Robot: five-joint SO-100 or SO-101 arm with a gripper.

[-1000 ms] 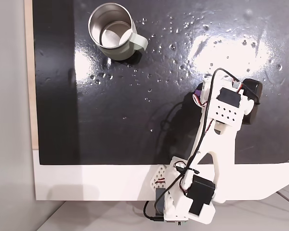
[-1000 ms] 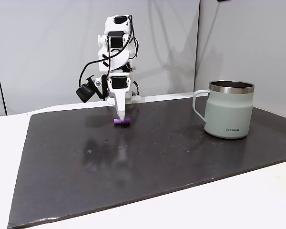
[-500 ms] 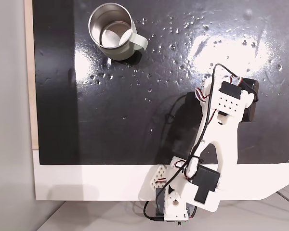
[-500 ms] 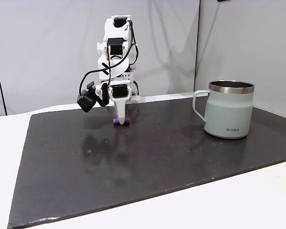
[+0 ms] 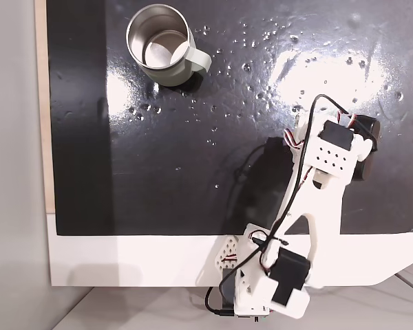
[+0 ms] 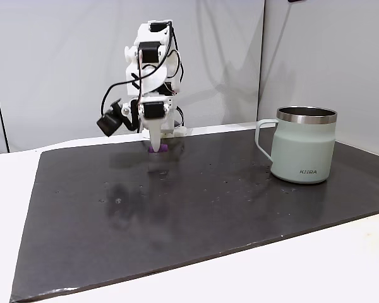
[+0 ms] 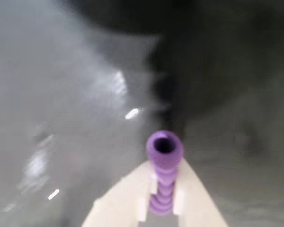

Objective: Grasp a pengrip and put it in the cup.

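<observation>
– Grasp done?
– Looks so: the gripper [image 7: 164,196] is pinched on the pengrip [image 7: 164,163], just off the mat [image 6: 177,208].
– What's left?
– Carrying it to the cup [image 6: 302,144], well to the gripper's right in that fixed view, and dropping it in.

A glossy black mat [image 5: 165,158] mirrors the lights and is speckled with small bumps. The cup [image 6: 303,144] has a matt grey-green outside, and a shiny steel inside [image 5: 157,41] seen from above. The arm [image 5: 316,206] looks like smooth white plastic. The purple pengrip [image 7: 164,170] looks ribbed, soft and rubbery between pale plastic fingers [image 7: 195,198].
</observation>
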